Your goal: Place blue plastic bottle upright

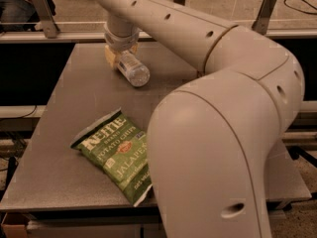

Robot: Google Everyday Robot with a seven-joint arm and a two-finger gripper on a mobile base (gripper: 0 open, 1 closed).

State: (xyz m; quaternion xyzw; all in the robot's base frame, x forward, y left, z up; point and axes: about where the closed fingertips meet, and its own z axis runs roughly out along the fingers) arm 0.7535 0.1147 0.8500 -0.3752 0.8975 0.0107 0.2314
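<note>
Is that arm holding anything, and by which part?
The tool, at the far side of the table, is still closing around the bottle's top end; the bottle tilts, base toward the camera.

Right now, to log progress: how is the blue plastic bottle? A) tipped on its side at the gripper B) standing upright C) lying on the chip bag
A: the blue plastic bottle lies tipped over, one end at the gripper near the far edge of the table, well apart from the Kettle jalapeño chip bag.
</note>
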